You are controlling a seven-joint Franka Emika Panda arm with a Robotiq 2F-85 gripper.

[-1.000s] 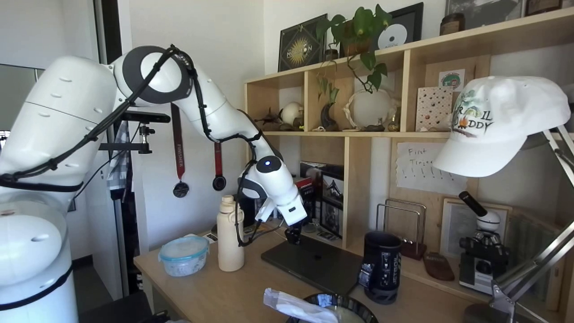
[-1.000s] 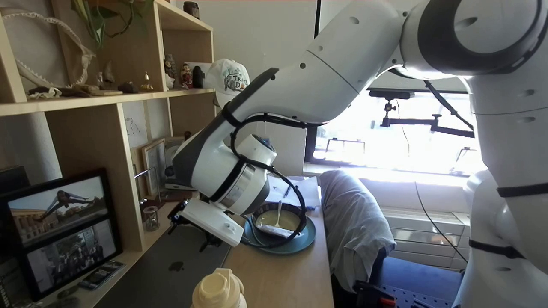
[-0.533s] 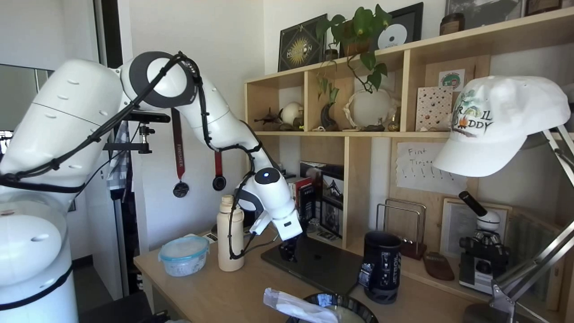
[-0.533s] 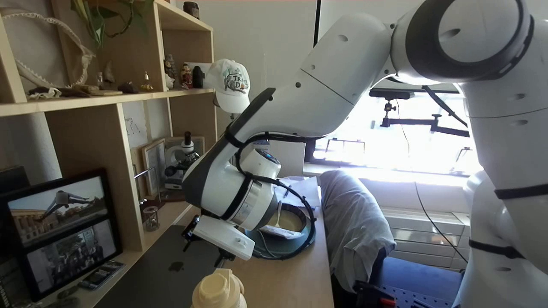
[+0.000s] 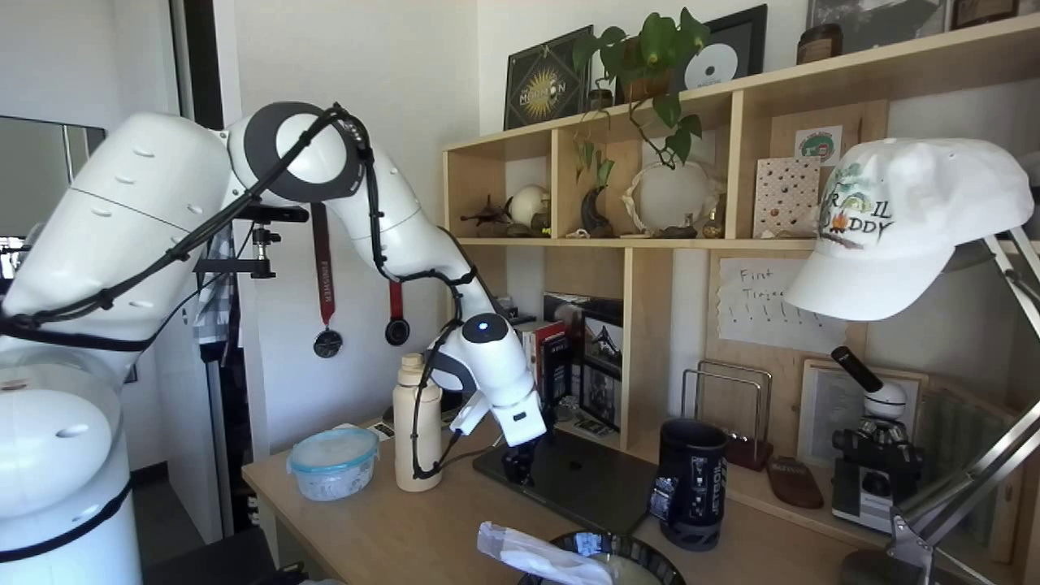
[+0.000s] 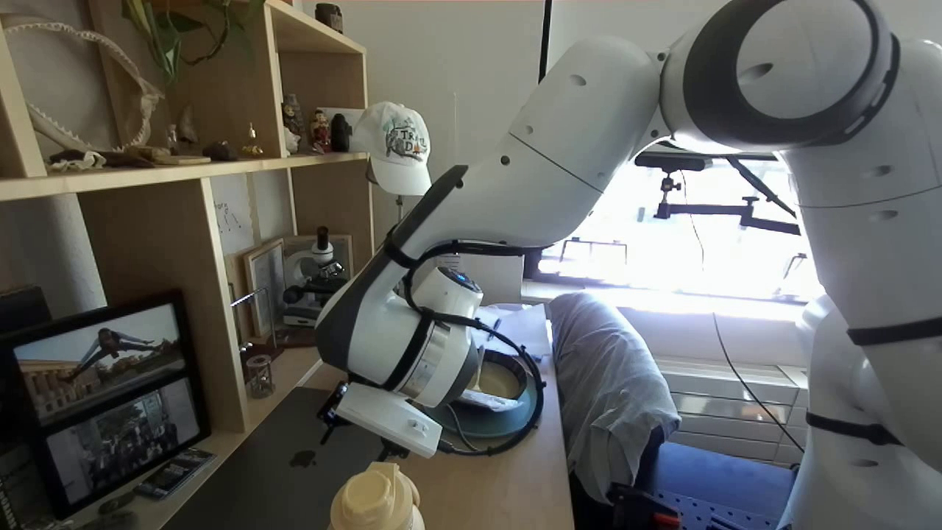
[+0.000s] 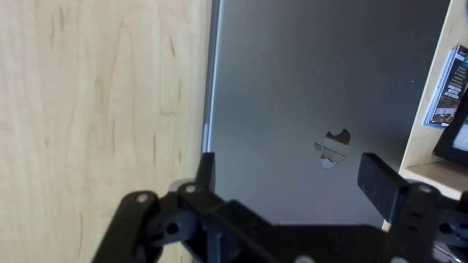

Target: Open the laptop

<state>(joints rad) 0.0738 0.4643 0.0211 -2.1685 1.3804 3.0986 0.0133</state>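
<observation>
The laptop (image 5: 597, 479) is a thin dark grey slab lying closed on the wooden desk, its lid with an apple logo facing up. It also shows in an exterior view (image 6: 272, 456) and in the wrist view (image 7: 278, 84). My gripper (image 7: 287, 160) is open with nothing between its fingers. In the wrist view the left finger lies over the laptop's long front edge and the right finger over the lid towards the shelf side. In both exterior views the gripper (image 5: 520, 467) (image 6: 358, 442) is low over the lid's near end. I cannot tell whether a fingertip touches it.
A cream bottle (image 5: 418, 443) stands beside the laptop's end. A black mug (image 5: 692, 483) stands at its opposite end. A bowl (image 6: 500, 381) on a blue plate (image 6: 526, 423) is in front. A lidded container (image 5: 333, 463) is near the desk's edge. A shelf (image 5: 646, 349) rises behind.
My gripper has come down and moved away from the shelf, towards the laptop's front edge. Most of this motion came in the first half second. The laptop has not moved.
</observation>
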